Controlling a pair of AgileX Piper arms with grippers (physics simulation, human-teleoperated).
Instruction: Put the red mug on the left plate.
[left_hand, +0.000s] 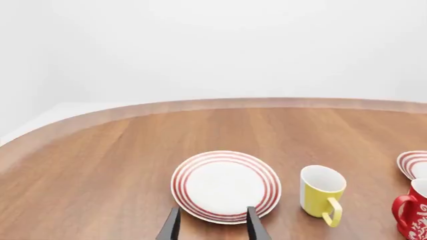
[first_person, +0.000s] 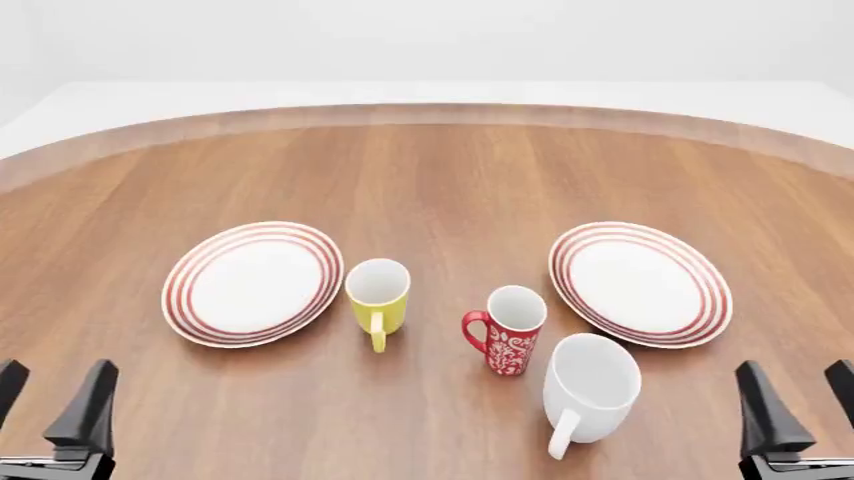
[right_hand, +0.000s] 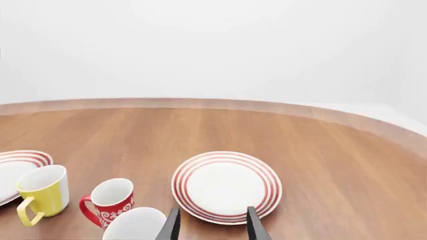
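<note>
The red mug (first_person: 507, 340) with white swirls stands upright near the table's middle, handle turned left; it also shows as the red mug (left_hand: 413, 210) and the red mug (right_hand: 110, 202). The left plate (first_person: 254, 283), white with red rings, lies empty to its left and appears as the left plate (left_hand: 225, 186) just beyond my left fingers. My left gripper (first_person: 51, 400) hangs open at the front left corner, far from the mug. My right gripper (first_person: 798, 398) hangs open at the front right, holding nothing.
A yellow mug (first_person: 378, 298) stands between the left plate and the red mug. A larger white mug (first_person: 587, 388) sits just right of and in front of the red mug. A second ringed plate (first_person: 641, 283) lies on the right. The table's curved far edge (first_person: 427, 112) runs behind.
</note>
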